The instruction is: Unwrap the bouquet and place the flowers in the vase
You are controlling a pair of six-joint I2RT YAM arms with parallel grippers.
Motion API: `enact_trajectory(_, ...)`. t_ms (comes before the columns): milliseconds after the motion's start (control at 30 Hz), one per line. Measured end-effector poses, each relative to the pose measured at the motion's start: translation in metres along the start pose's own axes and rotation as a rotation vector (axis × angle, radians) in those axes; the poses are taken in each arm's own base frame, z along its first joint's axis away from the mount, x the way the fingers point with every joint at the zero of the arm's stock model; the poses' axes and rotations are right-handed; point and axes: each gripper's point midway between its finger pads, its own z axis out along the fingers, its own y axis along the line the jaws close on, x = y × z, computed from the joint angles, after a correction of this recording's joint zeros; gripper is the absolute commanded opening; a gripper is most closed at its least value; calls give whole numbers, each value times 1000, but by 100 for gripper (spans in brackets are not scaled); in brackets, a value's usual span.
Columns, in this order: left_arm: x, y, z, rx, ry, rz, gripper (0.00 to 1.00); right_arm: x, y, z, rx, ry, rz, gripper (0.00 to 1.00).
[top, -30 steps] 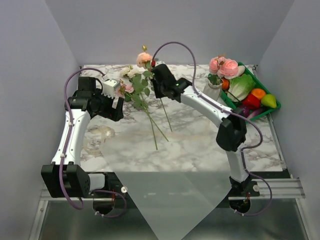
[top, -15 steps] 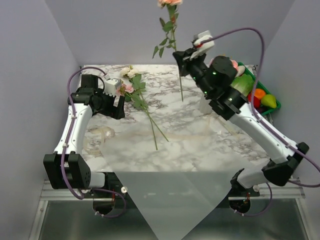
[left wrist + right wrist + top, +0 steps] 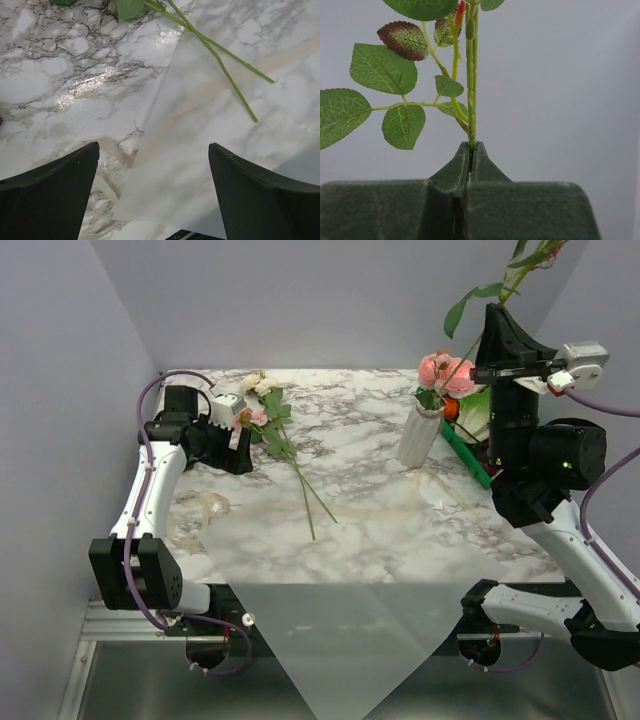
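One rose stem rides high in the right claw, clenched on it over the white vase holding pink blooms; the left claw hangs released over the marble surface. A misjudged descent could miss the narrow rim or topple the vase.

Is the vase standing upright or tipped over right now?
Upright. The vase stands on its base on the table, with pink roses rising from its rim.
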Motion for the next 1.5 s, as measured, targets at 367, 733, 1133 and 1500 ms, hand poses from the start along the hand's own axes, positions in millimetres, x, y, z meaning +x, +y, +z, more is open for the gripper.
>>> enact_trajectory(367, -32, 7, 5, 8, -46, -6, 99, 19, -69, 9, 233, 16, -40, 1)
enact_trajectory(733, -39, 12, 10, 9, -44, -14, 99, 70, -81, 18, 293, 87, -75, 1)
enact_trajectory(1133, -39, 12, 10, 8, -45, -6, 99, 185, -73, -12, 302, 279, -107, 1)
enact_trajectory(1500, -37, 16, 9, 3, -41, -1, 99, 217, -80, -20, 362, 257, -105, 1)
